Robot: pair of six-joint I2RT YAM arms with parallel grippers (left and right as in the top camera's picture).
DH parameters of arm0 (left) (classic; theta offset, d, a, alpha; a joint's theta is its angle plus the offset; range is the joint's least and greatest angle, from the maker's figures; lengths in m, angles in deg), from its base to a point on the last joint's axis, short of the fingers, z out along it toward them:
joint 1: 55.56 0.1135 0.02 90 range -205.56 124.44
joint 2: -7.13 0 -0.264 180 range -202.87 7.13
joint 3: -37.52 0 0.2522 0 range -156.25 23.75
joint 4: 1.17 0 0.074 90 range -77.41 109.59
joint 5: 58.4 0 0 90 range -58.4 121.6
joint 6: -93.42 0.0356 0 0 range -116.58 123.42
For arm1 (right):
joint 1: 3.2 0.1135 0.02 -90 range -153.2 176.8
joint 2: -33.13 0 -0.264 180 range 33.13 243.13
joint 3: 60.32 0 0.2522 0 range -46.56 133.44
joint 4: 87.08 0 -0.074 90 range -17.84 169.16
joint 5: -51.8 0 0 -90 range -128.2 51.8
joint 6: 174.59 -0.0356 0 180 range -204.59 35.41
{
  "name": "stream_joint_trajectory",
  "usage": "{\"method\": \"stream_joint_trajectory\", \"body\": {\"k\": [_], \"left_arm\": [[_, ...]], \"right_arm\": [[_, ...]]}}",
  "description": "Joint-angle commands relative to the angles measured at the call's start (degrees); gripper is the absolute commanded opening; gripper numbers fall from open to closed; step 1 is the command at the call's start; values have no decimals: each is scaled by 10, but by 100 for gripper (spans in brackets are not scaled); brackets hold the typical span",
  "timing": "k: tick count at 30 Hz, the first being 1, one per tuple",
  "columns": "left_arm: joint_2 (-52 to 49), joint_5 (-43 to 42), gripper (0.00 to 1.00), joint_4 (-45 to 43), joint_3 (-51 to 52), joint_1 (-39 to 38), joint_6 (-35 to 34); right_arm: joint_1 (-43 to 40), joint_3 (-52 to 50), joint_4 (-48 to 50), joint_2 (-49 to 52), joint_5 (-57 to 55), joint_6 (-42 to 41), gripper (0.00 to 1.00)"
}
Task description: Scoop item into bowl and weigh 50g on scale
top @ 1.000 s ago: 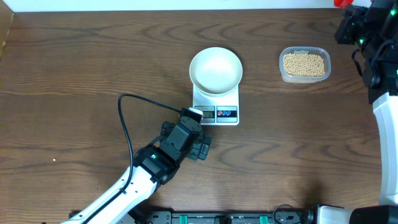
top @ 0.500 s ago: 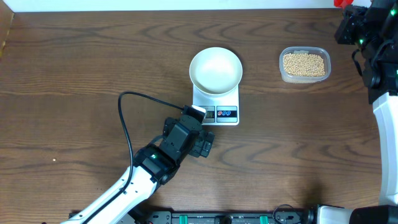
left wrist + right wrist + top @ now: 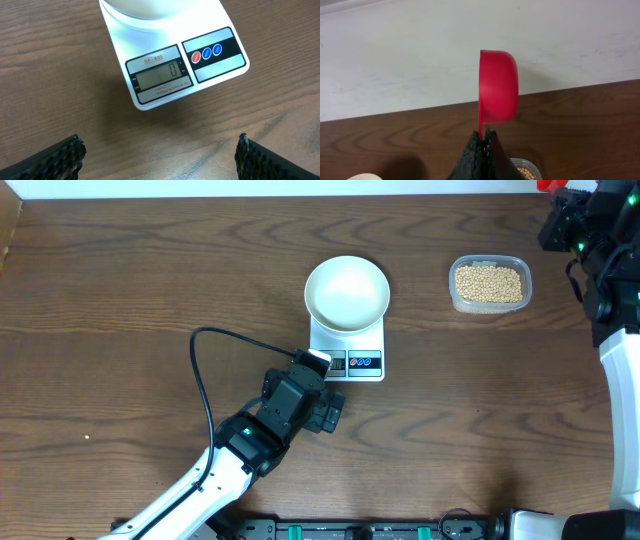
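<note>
Bowl: white bowl (image 3: 347, 293) sits empty on the far half of the scale (image 3: 348, 350), its rim overhanging the platform; only its near edge (image 3: 150, 7) shows in the left wrist view.
Scale: white, near the table's (image 3: 120, 290) middle; display (image 3: 160, 77) reads 0, with one red and two blue buttons (image 3: 206, 52) beside it.
Beans: tan beans (image 3: 488, 283) fill a clear tub (image 3: 489, 305) to the right of the scale, well apart from it; a corner of the tub (image 3: 526, 171) peeks in at the bottom of the right wrist view.
Left gripper: left gripper (image 3: 159, 152) hovers just short of the scale's display edge, fingers (image 3: 60, 155) spread wide with nothing between them.
Right gripper: right gripper (image 3: 483, 137) is raised at the table's far right corner, fingers pinched tight on the handle of a red scoop (image 3: 497, 92); the scoop stands on edge, its open side hidden from view.
Cable: a black cable (image 3: 205, 380) loops across the table behind the left arm.
</note>
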Motion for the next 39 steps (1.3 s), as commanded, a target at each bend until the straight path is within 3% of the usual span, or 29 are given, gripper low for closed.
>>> {"method": "stream_joint_trajectory", "body": {"k": [1, 39], "left_arm": [[3, 1, 98, 5, 4, -1, 5], [3, 1, 98, 9, 4, -1, 3]], "right_arm": [[-2, 12, 2, 6, -2, 8, 1], [-2, 12, 2, 6, -13, 12, 1]]}}
